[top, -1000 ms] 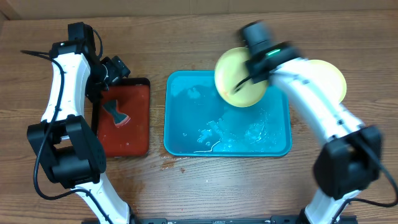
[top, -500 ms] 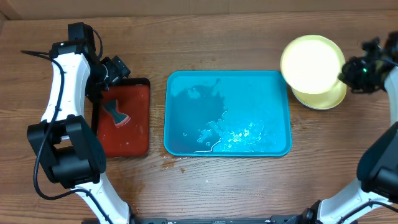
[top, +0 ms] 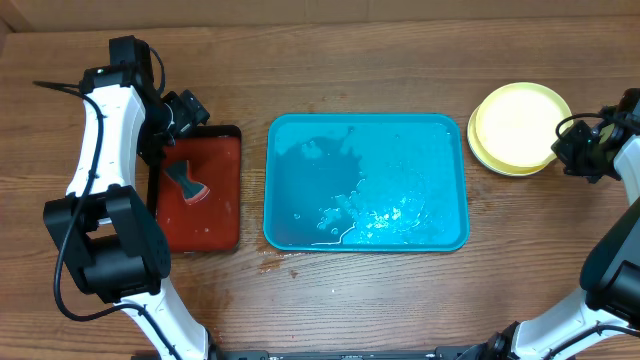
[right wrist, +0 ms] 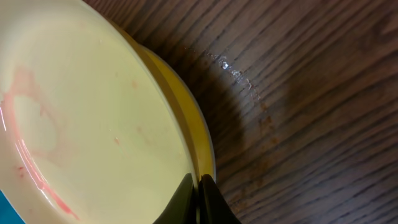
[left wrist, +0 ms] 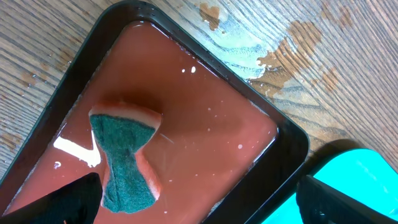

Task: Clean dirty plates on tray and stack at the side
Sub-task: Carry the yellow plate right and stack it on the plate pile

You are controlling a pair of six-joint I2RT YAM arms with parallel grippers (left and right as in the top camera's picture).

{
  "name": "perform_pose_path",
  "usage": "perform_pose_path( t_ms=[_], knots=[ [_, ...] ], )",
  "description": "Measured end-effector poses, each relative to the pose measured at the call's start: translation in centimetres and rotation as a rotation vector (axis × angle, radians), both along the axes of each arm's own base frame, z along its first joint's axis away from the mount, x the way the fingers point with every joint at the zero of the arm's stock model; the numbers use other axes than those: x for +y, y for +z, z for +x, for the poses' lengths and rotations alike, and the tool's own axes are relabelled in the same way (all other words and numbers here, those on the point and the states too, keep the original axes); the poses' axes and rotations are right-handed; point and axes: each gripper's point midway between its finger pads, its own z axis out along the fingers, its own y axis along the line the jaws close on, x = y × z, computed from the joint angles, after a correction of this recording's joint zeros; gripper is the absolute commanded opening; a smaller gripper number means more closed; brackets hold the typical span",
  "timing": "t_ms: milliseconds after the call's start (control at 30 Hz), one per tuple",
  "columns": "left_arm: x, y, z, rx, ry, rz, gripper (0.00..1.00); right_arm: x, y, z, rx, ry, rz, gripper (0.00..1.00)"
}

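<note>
The blue tray (top: 300, 225) lies mid-table, wet, with no plates on it. Two pale yellow-green plates are stacked right of it: the top plate (top: 518, 122) (right wrist: 93, 106) with faint red smears, the lower plate (top: 490, 157) (right wrist: 186, 118) showing only its rim. The light blue plate is out of view. My right gripper (top: 566, 141) (right wrist: 198, 190) is shut on the top plate's right rim. My left gripper (top: 186, 110) (left wrist: 205, 205) is open and empty above the dark red tray.
The black-rimmed dark red tray (top: 225, 215) (left wrist: 205, 130) holds reddish liquid and a green-topped sponge (top: 186, 183) (left wrist: 124, 158). Water spots (top: 272, 258) lie on the wood by its corner (left wrist: 273, 59) and below the blue tray.
My right arm carried the pale yellow plate from above the blue tray to the right and lowered it onto the other plate. The left arm has not moved.
</note>
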Motion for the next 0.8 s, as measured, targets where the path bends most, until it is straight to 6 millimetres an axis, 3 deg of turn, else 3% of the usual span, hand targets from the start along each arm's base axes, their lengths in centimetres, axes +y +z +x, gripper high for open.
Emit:
perform_pose_path(
  t_ms=[67,133,167,333,433,600,733,800],
  knots=[
    [0.0,0.0,0.0,0.0,0.0,0.0,1.0,-0.1,0.0,0.0,0.001,-0.011,0.0,0.68],
    [0.0,0.0,0.0,0.0,0.0,0.0,1.0,0.0,-0.1,-0.1,0.005,-0.015,0.003,0.91],
    [0.0,0.0,0.0,0.0,0.0,0.0,1.0,0.0,-0.1,-0.2,0.007,-0.017,0.007,0.96],
    [0.0,0.0,0.0,0.0,0.0,0.0,1.0,1.5,-0.3,-1.3,0.048,-0.006,0.077,1.0],
    [0.0,0.0,0.0,0.0,0.0,0.0,1.0,2.4,1.0,-1.9,0.045,0.002,0.105,1.0],
    [0.0,0.0,0.0,0.0,0.0,0.0,1.0,4.1,7.4,-3.0,-0.05,0.04,0.065,1.0],
    [0.0,0.0,0.0,0.0,0.0,0.0,1.0,7.9,13.8,-5.0,-0.148,0.133,0.002,1.0],
    [0.0,0.0,0.0,0.0,0.0,0.0,1.0,9.9,15.8,-6.1,-0.175,0.181,-0.024,1.0]
  ],
)
